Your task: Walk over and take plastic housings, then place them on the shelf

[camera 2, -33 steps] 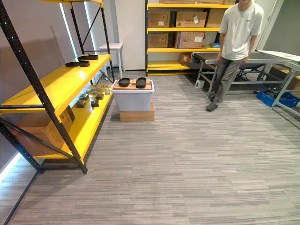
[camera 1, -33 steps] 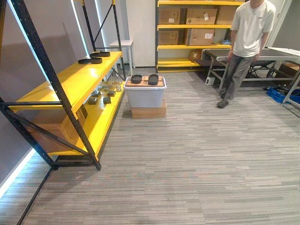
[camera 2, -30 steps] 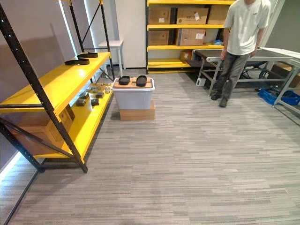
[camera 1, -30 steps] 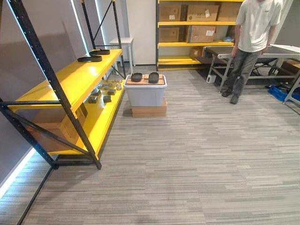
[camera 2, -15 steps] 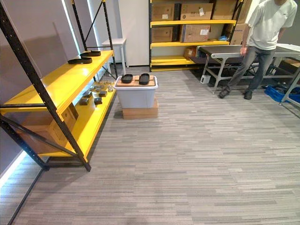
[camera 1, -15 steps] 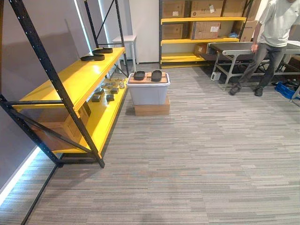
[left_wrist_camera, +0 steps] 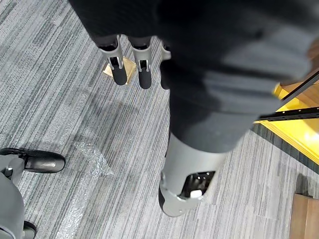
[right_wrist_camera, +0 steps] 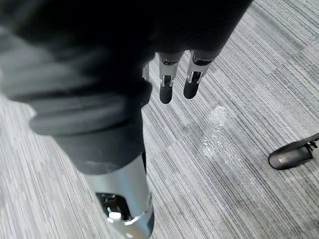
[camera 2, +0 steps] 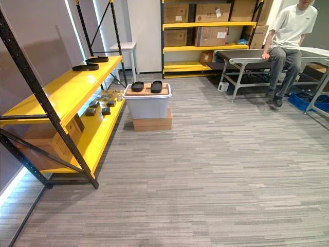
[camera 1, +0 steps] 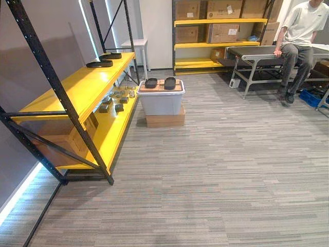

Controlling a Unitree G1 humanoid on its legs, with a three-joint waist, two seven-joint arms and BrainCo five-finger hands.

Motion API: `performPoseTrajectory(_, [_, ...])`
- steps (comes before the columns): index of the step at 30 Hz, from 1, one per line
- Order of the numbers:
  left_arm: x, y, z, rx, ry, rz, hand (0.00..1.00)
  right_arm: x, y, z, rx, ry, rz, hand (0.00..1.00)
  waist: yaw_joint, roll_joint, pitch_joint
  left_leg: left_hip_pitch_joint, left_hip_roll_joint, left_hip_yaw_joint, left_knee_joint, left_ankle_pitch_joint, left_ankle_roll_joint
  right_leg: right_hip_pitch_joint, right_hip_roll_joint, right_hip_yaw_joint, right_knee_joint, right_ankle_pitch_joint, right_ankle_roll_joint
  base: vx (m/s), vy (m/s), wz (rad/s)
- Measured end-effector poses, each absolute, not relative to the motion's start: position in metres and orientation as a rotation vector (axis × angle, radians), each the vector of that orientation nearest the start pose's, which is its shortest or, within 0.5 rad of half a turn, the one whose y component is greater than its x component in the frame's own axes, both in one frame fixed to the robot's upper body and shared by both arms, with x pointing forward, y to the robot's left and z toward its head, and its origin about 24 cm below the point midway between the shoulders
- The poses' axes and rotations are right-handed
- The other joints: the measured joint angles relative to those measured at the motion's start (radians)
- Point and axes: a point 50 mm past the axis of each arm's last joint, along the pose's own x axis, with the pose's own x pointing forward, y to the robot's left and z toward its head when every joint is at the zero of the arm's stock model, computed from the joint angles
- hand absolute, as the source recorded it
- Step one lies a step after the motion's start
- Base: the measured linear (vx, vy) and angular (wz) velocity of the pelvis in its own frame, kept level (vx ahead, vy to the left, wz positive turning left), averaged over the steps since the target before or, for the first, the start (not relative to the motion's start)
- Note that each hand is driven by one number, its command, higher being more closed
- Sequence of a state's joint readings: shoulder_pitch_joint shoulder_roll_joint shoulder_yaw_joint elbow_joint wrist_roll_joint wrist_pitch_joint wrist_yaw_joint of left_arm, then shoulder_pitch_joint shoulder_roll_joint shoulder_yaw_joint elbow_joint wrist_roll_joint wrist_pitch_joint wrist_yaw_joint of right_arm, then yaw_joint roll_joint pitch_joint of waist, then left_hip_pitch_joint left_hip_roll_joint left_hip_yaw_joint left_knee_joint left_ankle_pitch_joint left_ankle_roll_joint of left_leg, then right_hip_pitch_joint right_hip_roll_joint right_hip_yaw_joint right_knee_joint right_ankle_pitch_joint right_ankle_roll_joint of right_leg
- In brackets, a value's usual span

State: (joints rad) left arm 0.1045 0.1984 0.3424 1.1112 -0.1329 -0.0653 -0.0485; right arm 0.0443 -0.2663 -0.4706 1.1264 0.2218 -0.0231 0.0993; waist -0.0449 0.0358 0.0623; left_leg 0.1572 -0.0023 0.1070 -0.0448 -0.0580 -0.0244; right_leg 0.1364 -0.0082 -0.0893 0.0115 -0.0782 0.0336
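**Open carpet up to the bin, both hands empty**

The bin (camera 1: 160, 100) stands on a flat box (camera 1: 164, 120) out on the striped carpet (camera 1: 216, 170). The carpet is bare on its near side and to its right. The yellow shelf (camera 1: 77, 87) runs along the bin's left, its black corner post standing well nearer than the bin, with a narrow gap between bin and lower board. Beyond the bin is a back rack (camera 1: 216, 21) of cartons. Far right of it a person (camera 1: 298, 36) sits on a metal table (camera 1: 257, 51).

Two housings (camera 1: 150, 83), black shallow oval trays, lie side by side on the bin's lid. Two more housings (camera 1: 99, 64) lie on the shelf's upper board, left of the bin.

The left hand (left_wrist_camera: 145, 74) and right hand (right_wrist_camera: 166, 89) hang over carpet, fingers straight and holding nothing.
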Motion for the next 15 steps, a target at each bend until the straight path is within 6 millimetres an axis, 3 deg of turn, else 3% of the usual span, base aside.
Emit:
performPoseTrajectory(4, [0.071,0.261,-0.153,-0.127,1.068,0.457,0.0,0.091,-0.295,-0.139,0.25,0.969,-0.576,0.0,0.003,-0.001,0.003,-0.006,-0.002,0.018,-0.014,-0.002,0.001,-0.026,0.0,0.017,0.005,-0.001,0.0,-0.01,-0.004,-0.13])
performPoseTrajectory(6, [0.074,0.258,-0.153,-0.116,1.068,0.429,0.0,0.099,-0.294,-0.137,0.254,0.95,-0.569,0.0,0.004,0.001,0.029,-0.012,-0.004,0.029,-0.003,-0.018,0.013,-0.06,-0.008,0.024,0.083,-0.04,0.029,0.0,0.013,-0.16])
performPoseTrajectory(8, [0.086,0.253,-0.153,-0.104,1.052,0.387,0.0,0.105,-0.293,-0.136,0.258,0.938,-0.561,0.0,0.004,0.012,0.077,-0.011,-0.004,0.031,0.026,-0.042,0.032,-0.159,-0.022,0.018,0.32,-0.088,0.087,-0.01,0.05,-0.07])
performPoseTrajectory(9, [0.088,0.253,-0.152,-0.094,1.048,0.376,0.0,0.107,-0.289,-0.137,0.267,0.936,-0.554,0.0,0.003,0.016,0.089,-0.007,-0.004,0.032,0.031,-0.045,0.043,-0.25,-0.037,0.005,0.511,-0.095,0.075,-0.01,0.081,-0.04])
performPoseTrajectory(11, [0.091,0.254,-0.151,-0.074,1.048,0.361,0.0,0.103,-0.283,-0.14,0.28,0.952,-0.548,0.0,-0.006,0.014,0.099,0.015,-0.013,0.023,0.03,-0.06,0.057,-0.333,-0.043,-0.007,0.614,-0.129,0.066,0.05,0.075,0.02])
performPoseTrajectory(12, [0.091,0.254,-0.151,-0.071,1.048,0.359,0.0,0.101,-0.281,-0.141,0.282,0.958,-0.545,0.0,-0.007,0.015,0.098,0.016,-0.013,0.021,0.033,-0.068,0.059,-0.349,-0.036,-0.003,0.599,-0.133,0.061,0.16,0.019,0.1])
performPoseTrajectory(15, [0.109,0.258,-0.146,-0.061,1.006,0.356,0.0,0.097,-0.269,-0.147,0.297,0.985,-0.523,0.0,-0.055,0.019,0.115,0.014,0.022,-0.035,0.041,-0.096,0.066,-0.398,0.027,-0.002,0.374,-0.11,0.032,0.24,-0.086,0.51])
